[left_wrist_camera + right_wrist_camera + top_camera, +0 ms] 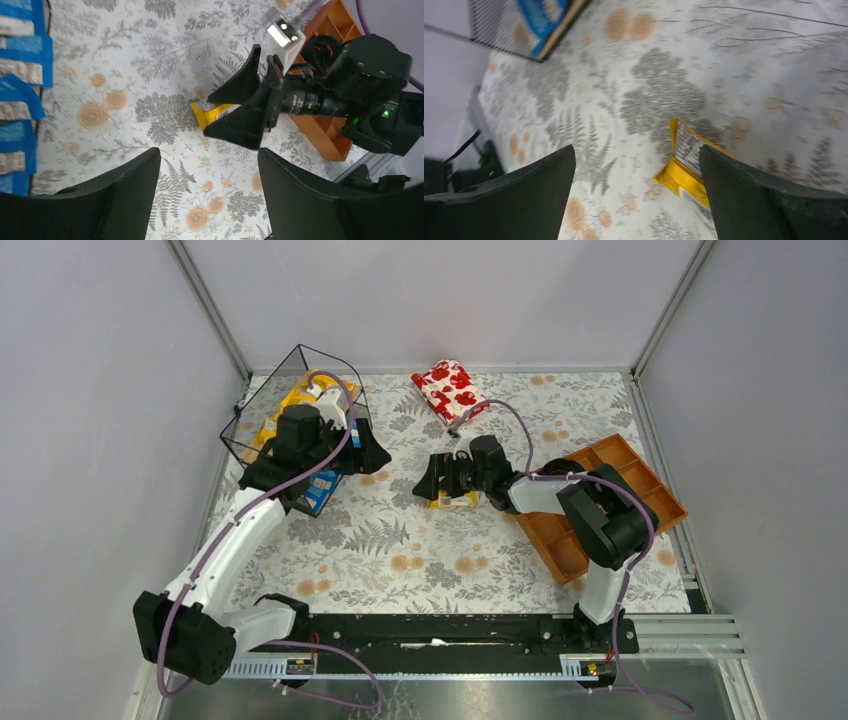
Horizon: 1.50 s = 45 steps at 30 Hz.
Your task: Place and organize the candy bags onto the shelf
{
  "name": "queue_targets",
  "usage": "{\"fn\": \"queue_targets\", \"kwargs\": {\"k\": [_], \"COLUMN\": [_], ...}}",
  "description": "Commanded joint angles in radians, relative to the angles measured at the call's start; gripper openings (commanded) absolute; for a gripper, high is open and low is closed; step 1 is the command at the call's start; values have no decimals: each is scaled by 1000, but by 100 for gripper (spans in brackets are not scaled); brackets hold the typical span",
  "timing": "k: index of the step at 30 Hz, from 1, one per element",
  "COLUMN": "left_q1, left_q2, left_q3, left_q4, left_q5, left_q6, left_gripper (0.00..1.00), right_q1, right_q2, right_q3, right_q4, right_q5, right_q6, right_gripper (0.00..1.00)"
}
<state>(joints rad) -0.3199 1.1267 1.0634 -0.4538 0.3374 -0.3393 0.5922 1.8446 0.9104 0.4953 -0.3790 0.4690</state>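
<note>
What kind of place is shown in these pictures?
Likely a robot test cell, not a home: left arm and right arm on one rail, plain grey walls around the table, candy bags on a wire shelf.

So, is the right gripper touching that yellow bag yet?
Cannot tell. Right wrist view: the yellow bag lies behind one finger of the right gripper, contact hidden.

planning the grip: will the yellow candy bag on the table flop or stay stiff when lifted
The yellow candy bag lies thin and flat, so it is likely floppy and light. Its smooth film may slip in a light pinch.
</note>
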Motion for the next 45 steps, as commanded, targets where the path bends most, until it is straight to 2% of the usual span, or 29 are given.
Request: {"fn": "queue_targets", "kwargs": {"k": [1,3,7,11,13,16,19,21,23,28,32,38,45], "left_q1": [-1,-1,-12,-90,-141,-182,-185,-186,-187,-190,-191,-191,-191], "left_q2": [28,36,83,136,146,184,241,272,295,369,402,422,495], "left_q3": [-76,-144,-250,-298,-342,-422,-445,-445,-445,-450,-463,-468,-458], "left_q4": [114,218,418,490,566,696,750,759,764,814,842,861,908], "left_q5": [55,115,209,161,105,61,26,-5,-32,-19,-26,-25,33], "left_q6": [-186,-274,-448,-550,-602,-699,-742,-746,-747,-760,-767,-767,-792], "left_gripper": [74,73,67,66,65,61,54,52,51,51,49,50,54], "right_q1": [18,17,17,1,-29,-76,-109,-118,-120,-121,-120,-120,-122], "right_q2": [-27,-75,-213,-324,-345,-323,-266,-233,-209,-170,-141,-119,-28], "right_q3": [-43,-91,-216,-299,-325,-337,-317,-303,-288,-246,-213,-204,-182], "right_q4": [201,256,282,228,222,238,254,266,264,218,207,223,207], "right_q5": [-256,-232,-19,284,350,329,231,187,159,138,94,61,80], "right_q6": [-10,-13,-50,-28,20,100,160,178,181,179,167,176,306], "right_gripper": [100,100,100,100,100,100,98,88,79,69,58,50,43]}}
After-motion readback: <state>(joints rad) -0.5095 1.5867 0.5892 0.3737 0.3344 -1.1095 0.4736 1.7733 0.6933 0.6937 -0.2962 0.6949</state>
